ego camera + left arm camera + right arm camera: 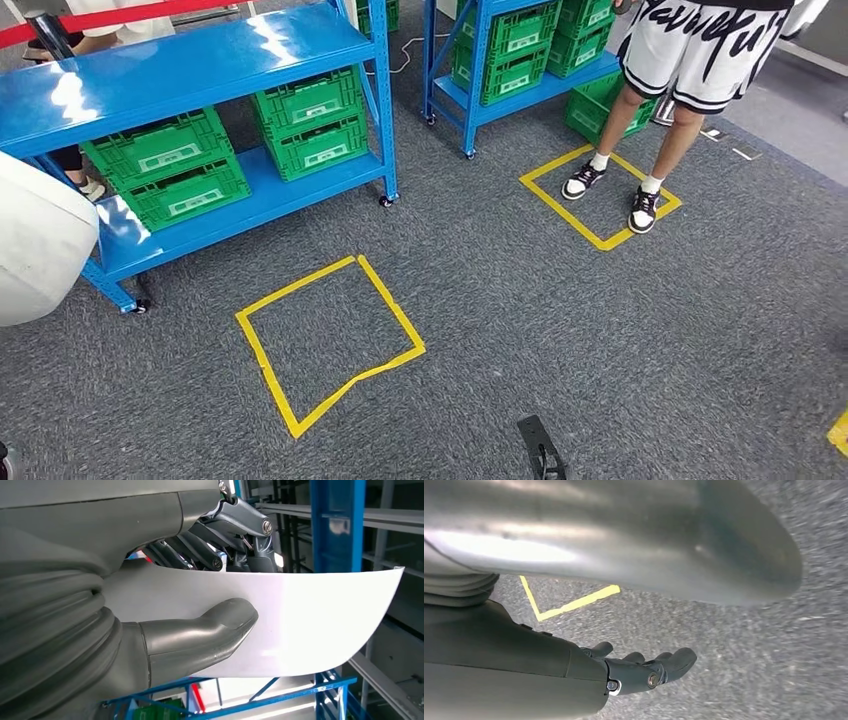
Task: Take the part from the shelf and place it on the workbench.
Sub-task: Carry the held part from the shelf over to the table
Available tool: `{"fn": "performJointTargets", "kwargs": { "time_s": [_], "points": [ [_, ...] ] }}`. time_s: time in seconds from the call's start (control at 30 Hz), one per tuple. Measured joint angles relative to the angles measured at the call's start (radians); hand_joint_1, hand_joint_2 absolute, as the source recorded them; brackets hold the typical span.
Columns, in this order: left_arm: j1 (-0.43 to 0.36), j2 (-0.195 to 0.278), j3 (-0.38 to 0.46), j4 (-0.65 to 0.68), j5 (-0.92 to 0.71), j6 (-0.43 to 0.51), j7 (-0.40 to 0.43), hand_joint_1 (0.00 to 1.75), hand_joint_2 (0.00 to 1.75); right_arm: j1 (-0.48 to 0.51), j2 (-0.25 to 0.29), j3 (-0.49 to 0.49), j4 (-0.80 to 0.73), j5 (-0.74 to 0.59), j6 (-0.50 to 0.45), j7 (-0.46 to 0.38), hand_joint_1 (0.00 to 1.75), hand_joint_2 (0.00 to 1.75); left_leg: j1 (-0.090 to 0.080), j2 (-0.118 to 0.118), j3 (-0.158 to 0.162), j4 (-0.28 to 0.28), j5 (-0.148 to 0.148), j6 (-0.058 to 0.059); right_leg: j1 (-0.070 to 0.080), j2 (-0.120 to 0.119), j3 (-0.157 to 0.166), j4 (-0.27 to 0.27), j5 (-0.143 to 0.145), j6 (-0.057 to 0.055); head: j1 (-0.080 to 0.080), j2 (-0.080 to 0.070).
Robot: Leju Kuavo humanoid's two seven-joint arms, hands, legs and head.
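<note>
Between thumb and fingers: left hand (165,605) pinches a white curved sheet part (310,620); thick thumb (210,630) pressed flat on the near face, dark fingers (200,550) wrapped over the far edge. Firm-looking hold, sheet sticks out well past the fingertips.
Part location: in the left hand, off the shelf. Head view has it as a white rounded shape (35,245) at 9 o'clock, in front of the shelf's lower deck.
Right hand: (644,672) hangs over grey carpet, fingers loosely curled and a little apart, nothing in them. Yellow tape corner (569,602) on the floor just beyond it.
Shelf: blue rack (200,70) at 10–11 o'clock, green crates (165,150) on the lower deck. Second blue rack (480,60) at 12 o'clock, also with green crates.
Floor: yellow taped square (330,340) at 6–7 o'clock, nobody in it. Second taped square (600,195) at 1 o'clock with a person (690,60) standing in it, one shoe on the tape line.
Workbench: can't locate it from these views.
Progress: pickup looks done, part is clear of the rack and carried. I'd put it around the halfway mark.
Left to do: turn or walk to the workbench, set the part down, release.
Risk: thin sheet held at one end, long overhang; could swing or clip the rack upright (337,525) on the turn. Person close to the path at 1 o'clock.
</note>
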Motion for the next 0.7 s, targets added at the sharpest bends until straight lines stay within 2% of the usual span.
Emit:
{"fn": "performJointTargets", "kwargs": {
  "time_s": [0.03, 0.07, 0.1, 0.13, 0.17, 0.2, 0.27, 0.3, 0.33, 0.37, 0.43, 0.47, 0.5, 0.53, 0.57, 0.6, 0.63, 0.67, 0.7],
  "points": [
    [0.001, 0.0, 0.0, 0.001, 0.0, 0.0, 0.0, 1.75, 1.75, 0.0, 0.0, 0.0, 0.0, 0.001, 0.002, -0.004, 0.0, 0.0, 0.001, 0.0, -0.019, 0.006, 0.01, -0.003, -0.001, 0.0, 0.029, -0.018, 0.027, 0.001, 0.0, 0.0],
    [0.002, 0.0, 0.0, 0.002, 0.0, 0.0, 0.001, 1.75, 1.75, 0.001, 0.0, 0.0, 0.0, 0.002, 0.004, -0.006, 0.0, 0.0, 0.002, 0.0, -0.036, 0.014, 0.018, -0.008, -0.002, 0.0, 0.074, -0.069, 0.05, 0.001, 0.0, 0.0],
    [0.003, 0.0, 0.0, 0.002, 0.0, 0.0, 0.0, 1.75, 1.75, 0.0, -0.001, 0.0, 0.0, 0.003, 0.006, -0.008, 0.0, 0.0, 0.001, 0.0, -0.052, 0.021, 0.025, -0.013, -0.002, 0.001, 0.127, -0.138, 0.053, 0.001, 0.002, 0.0],
    [0.003, 0.001, 0.0, 0.001, 0.0, 0.0, 0.001, 1.75, 1.75, 0.0, -0.001, 0.0, 0.0, 0.003, 0.007, -0.009, 0.0, 0.0, 0.0, 0.0, -0.063, 0.027, 0.031, -0.019, 0.0, 0.002, 0.171, -0.202, 0.043, -0.004, 0.003, 0.0],
    [0.003, 0.002, 0.001, 0.001, 0.0, 0.0, 0.0, 1.75, 1.75, 0.0, -0.001, 0.0, 0.0, 0.003, 0.008, -0.01, 0.0, 0.0, -0.002, 0.001, -0.069, 0.031, 0.038, -0.024, 0.0, 0.004, 0.198, -0.248, 0.029, -0.009, 0.004, 0.0],
    [0.003, 0.002, 0.001, 0.001, 0.0, -0.001, 0.0, 1.75, 1.75, 0.0, -0.001, 0.0, 0.0, 0.003, 0.009, -0.01, 0.0, 0.0, -0.004, 0.001, -0.073, 0.031, 0.046, -0.03, 0.002, 0.005, 0.208, -0.27, 0.018, -0.016, 0.005, 0.0],
    [0.004, 0.004, 0.001, 0.002, 0.002, -0.001, -0.001, 1.75, 1.75, 0.003, 0.0, -0.001, 0.0, 0.004, 0.011, -0.009, 0.0, 0.0, -0.003, 0.0, -0.078, 0.03, 0.057, -0.041, 0.001, 0.004, 0.198, -0.276, 0.027, -0.033, 0.004, 0.0],
    [0.005, 0.006, 0.001, 0.003, 0.004, -0.001, -0.001, 1.75, 1.75, 0.003, 0.0, -0.001, 0.0, 0.004, 0.011, -0.008, 0.0, 0.0, -0.002, -0.002, -0.085, 0.038, 0.048, -0.047, 0.0, 0.003, 0.19, -0.277, 0.034, -0.041, 0.004, 0.0],
    [0.007, 0.008, 0.001, 0.003, 0.006, -0.001, -0.001, 1.75, 1.75, 0.004, 0.001, -0.001, 0.0, 0.005, 0.011, -0.008, 0.0, 0.0, -0.001, -0.004, -0.097, 0.063, 0.021, -0.054, -0.001, 0.001, 0.181, -0.278, 0.042, -0.049, 0.002, 0.0],
    [0.008, 0.01, 0.001, 0.003, 0.006, 0.001, -0.003, 1.75, 1.75, 0.003, 0.001, -0.001, 0.0, 0.006, 0.011, -0.007, 0.0, 0.0, 0.001, -0.005, -0.113, 0.108, -0.019, -0.059, -0.002, -0.001, 0.172, -0.279, 0.049, -0.054, 0.001, 0.0],
    [0.013, 0.012, 0.001, 0.002, 0.001, 0.008, -0.011, 1.75, 1.75, 0.004, 0.001, -0.001, 0.0, 0.007, 0.011, -0.007, 0.0, 0.0, 0.003, -0.005, -0.147, 0.238, -0.102, -0.068, 0.0, -0.002, 0.153, -0.278, 0.064, -0.058, 0.0, 0.0],
    [0.017, 0.013, 0.001, 0.002, -0.001, 0.011, -0.014, 1.75, 1.75, 0.004, 0.001, -0.001, 0.0, 0.007, 0.011, -0.007, 0.0, 0.0, 0.003, -0.005, -0.158, 0.292, -0.122, -0.069, 0.001, -0.002, 0.145, -0.277, 0.071, -0.059, 0.0, 0.0],
    [0.021, 0.013, 0.001, 0.002, -0.003, 0.014, -0.015, 1.75, 1.75, 0.004, 0.001, -0.001, 0.0, 0.007, 0.011, -0.006, 0.0, 0.0, 0.003, -0.005, -0.154, 0.318, -0.121, -0.067, 0.003, -0.002, 0.137, -0.277, 0.078, -0.059, 0.0, 0.0],
    [0.024, 0.014, 0.001, 0.002, -0.004, 0.016, -0.016, 1.75, 1.75, 0.004, 0.001, -0.001, 0.0, 0.007, 0.011, -0.006, 0.0, 0.0, 0.002, -0.005, -0.132, 0.304, -0.103, -0.063, 0.005, -0.003, 0.131, -0.277, 0.083, -0.059, 0.0, 0.0],
    [0.026, 0.014, 0.002, 0.002, -0.004, 0.019, -0.017, 1.75, 1.75, 0.004, 0.001, -0.001, 0.0, 0.007, 0.011, -0.006, 0.0, 0.0, 0.001, -0.005, -0.094, 0.257, -0.079, -0.057, 0.008, -0.003, 0.127, -0.277, 0.088, -0.059, 0.0, 0.0],
    [0.026, 0.015, 0.002, 0.0, -0.004, 0.021, -0.018, 1.75, 1.75, 0.004, 0.002, -0.001, 0.0, 0.007, 0.013, -0.007, 0.0, 0.0, -0.003, -0.005, -0.041, 0.18, -0.06, -0.046, 0.009, -0.003, 0.124, -0.277, 0.093, -0.059, 0.0, 0.0],
    [0.026, 0.016, 0.004, -0.002, -0.004, 0.024, -0.019, 1.75, 1.75, 0.004, 0.002, -0.001, 0.0, 0.008, 0.016, -0.009, 0.0, 0.0, -0.008, -0.002, 0.009, 0.102, -0.054, -0.036, 0.011, -0.005, 0.122, -0.277, 0.097, -0.057, 0.0, 0.0],
    [0.026, 0.018, 0.006, -0.004, -0.004, 0.026, -0.021, 1.75, 1.75, 0.003, 0.003, -0.001, 0.0, 0.008, 0.019, -0.01, 0.0, 0.0, -0.013, 0.002, 0.044, 0.044, -0.055, -0.027, 0.01, -0.008, 0.121, -0.277, 0.1, -0.054, 0.001, 0.0],
    [0.025, 0.019, 0.008, -0.007, -0.004, 0.028, -0.023, 1.75, 1.75, 0.003, 0.004, -0.001, 0.0, 0.009, 0.023, -0.012, 0.0, 0.0, -0.018, 0.004, 0.065, 0.006, -0.06, -0.02, 0.008, -0.011, 0.12, -0.278, 0.105, -0.049, 0.0, 0.0]
  ]
}}
